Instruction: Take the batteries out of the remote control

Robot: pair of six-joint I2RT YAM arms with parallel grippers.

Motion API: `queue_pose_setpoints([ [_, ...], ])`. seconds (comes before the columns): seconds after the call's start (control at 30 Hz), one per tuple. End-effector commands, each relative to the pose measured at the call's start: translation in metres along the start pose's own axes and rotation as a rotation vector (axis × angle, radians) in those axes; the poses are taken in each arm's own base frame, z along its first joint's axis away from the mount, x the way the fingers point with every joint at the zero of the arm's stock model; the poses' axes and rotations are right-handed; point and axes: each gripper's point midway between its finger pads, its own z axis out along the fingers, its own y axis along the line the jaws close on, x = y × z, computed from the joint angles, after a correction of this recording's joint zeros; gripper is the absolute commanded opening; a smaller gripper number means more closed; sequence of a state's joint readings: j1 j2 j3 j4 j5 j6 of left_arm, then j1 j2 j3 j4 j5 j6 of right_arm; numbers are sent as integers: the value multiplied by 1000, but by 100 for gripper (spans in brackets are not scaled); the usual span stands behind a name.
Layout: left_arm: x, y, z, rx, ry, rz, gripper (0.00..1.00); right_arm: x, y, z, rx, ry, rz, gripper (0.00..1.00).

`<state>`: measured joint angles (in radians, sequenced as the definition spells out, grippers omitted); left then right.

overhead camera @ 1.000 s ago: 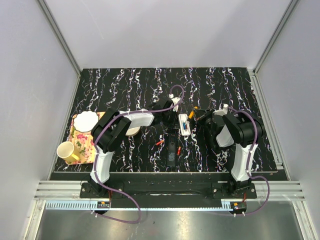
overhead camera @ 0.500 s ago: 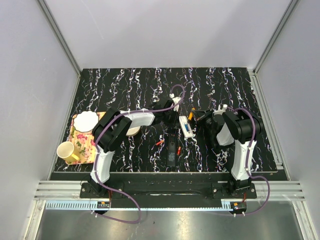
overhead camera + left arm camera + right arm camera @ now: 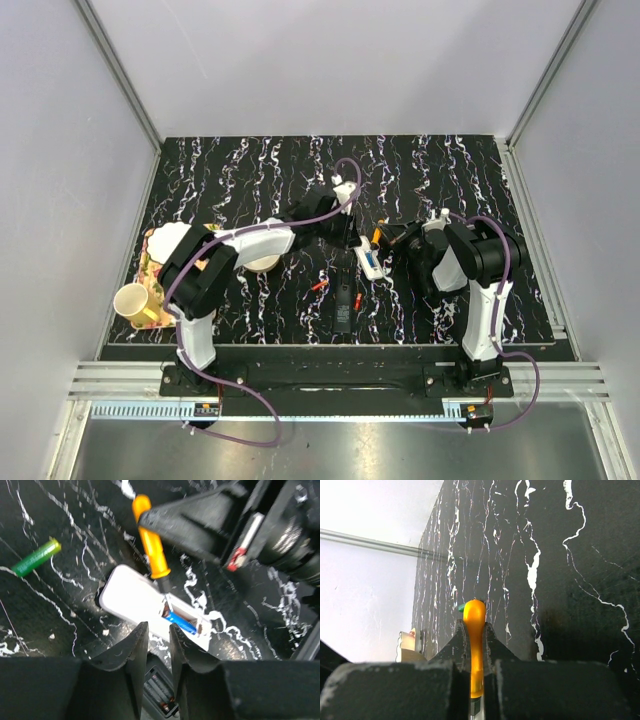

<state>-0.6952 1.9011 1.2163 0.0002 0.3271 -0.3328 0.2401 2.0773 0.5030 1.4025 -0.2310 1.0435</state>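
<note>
Left wrist: blue battery (image 3: 179,622) in remote (image 3: 130,597).
Right gripper (image 3: 473,627) clamps stick (image 3: 155,555); lever gently under battery. Left gripper (image 3: 157,635) narrow, empty.

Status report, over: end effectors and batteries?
Right end effector shut on orange stick, tip at remote slot. Left end effector narrow at remote edge, grip unclear. Blue battery in slot, green battery on table.

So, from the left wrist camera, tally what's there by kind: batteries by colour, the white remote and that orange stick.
green battery: 1, lying loose
blue battery: 1, in the remote's slot
white remote: 1
orange stick: 1
Total: 4
</note>
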Motion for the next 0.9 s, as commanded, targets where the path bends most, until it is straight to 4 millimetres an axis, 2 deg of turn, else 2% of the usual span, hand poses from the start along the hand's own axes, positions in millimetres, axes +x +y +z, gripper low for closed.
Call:
queue_pose_setpoints([
  [0.0, -38, -13, -10, 38, -136, 36, 30, -1, 21, -1, -91, -10, -87, 0],
  [0.07, -44, -16, -5, 52, -142, 36, 30, -1, 20, -2, -88, -12, -88, 0],
  [0.17, -31, -10, 16, 69, -89, 20, 28, -1, 22, -2, -94, -11, -91, 0],
  [0.2, -28, -8, 19, 74, -79, 14, 24, -2, 23, -2, -96, -13, -92, 0],
  [0.4, -4, 5, 36, 62, -32, -7, 12, -2, 27, -3, -105, -9, -98, 0],
  [0.47, 4, 8, 40, 58, -15, -21, 4, -1, 30, -6, -116, -7, -105, 0],
  [0.53, 15, 12, 42, 48, 8, -34, 0, -3, 35, -8, -134, -8, -113, 0],
  [0.73, 47, 28, 47, 13, 60, -80, 0, -1, 54, -10, -200, 23, -115, 0],
  [0.87, 45, 31, 43, -7, 50, -82, 0, 3, 56, -12, -206, 46, -76, 0],
])
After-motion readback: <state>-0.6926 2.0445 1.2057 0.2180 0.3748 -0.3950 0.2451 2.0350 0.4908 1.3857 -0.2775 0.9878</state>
